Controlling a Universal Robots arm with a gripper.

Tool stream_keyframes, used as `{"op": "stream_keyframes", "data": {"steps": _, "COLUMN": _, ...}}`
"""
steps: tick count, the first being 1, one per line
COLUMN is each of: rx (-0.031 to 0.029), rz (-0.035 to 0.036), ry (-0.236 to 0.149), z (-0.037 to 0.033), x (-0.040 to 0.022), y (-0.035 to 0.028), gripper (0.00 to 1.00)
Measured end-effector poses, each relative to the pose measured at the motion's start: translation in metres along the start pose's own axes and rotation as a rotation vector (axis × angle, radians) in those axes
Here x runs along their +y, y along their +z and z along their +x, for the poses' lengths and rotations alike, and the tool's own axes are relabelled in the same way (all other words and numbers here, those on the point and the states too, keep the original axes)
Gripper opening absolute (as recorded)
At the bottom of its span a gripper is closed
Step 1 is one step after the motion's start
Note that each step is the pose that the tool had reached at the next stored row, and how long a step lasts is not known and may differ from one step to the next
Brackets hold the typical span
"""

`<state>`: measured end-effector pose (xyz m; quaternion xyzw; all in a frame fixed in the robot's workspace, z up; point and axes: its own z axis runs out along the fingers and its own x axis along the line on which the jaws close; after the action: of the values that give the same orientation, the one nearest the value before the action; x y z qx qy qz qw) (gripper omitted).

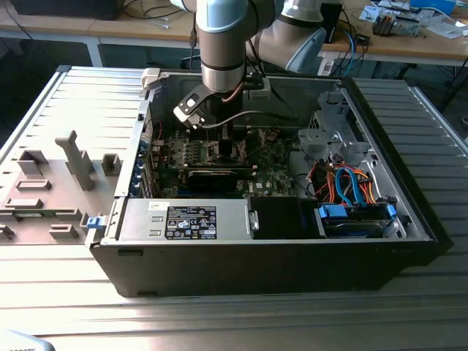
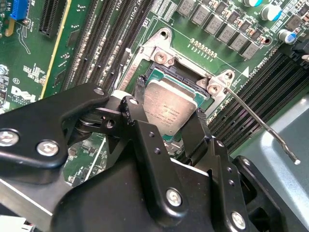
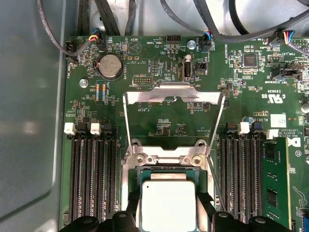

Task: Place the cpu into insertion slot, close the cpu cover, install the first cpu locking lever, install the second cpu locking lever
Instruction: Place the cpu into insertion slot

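So the end effector (image 2: 169, 110) has its two fingers (image 2: 139, 92) pinched on opposite edges of the cpu (image 2: 166, 104). In both wrist views the chip sits dead centre between them, silver top facing up. The cpu is right over the slot (image 3: 166, 174), squared up with it pretty well. In the second wrist view it looks a touch raised on one side, so I honestly can't tell if it's fully seated or just resting on top. It's a square chip, so there's no long axis to worry about, only the corner alignment.

The cover (image 3: 174, 92) is flipped open, lying back from its hinge toward the coin battery (image 3: 110, 66). One lever (image 2: 260, 123) sticks out unlatched, off to one side of the slot. From the exterior view, the arm is reaching down into the case (image 1: 292, 256).
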<state>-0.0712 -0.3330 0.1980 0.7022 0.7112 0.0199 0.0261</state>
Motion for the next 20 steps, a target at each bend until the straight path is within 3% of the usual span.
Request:
{"op": "stream_keyframes", "data": {"steps": 8, "rx": 0.0006, "rz": -0.0005, "ry": 0.000, "z": 0.0001, "x": 0.0001, "y": 0.0003, "gripper": 0.54}}
{"op": "stream_keyframes", "data": {"steps": 10, "rx": 0.0004, "rz": -0.0003, "ry": 0.000, "z": 0.0001, "x": 0.0001, "y": 0.0003, "gripper": 0.62}}
{"op": "stream_keyframes", "data": {"steps": 14, "rx": 0.0001, "rz": -0.0001, "ry": 0.000, "z": 0.0000, "x": 0.0000, "y": 0.0003, "gripper": 0.62}}
{"op": "stream_keyframes", "data": {"steps": 20, "rx": 0.0040, "rz": -0.0002, "ry": 0.001, "z": 0.0009, "x": -0.0001, "y": 0.0002, "gripper": 0.62}}
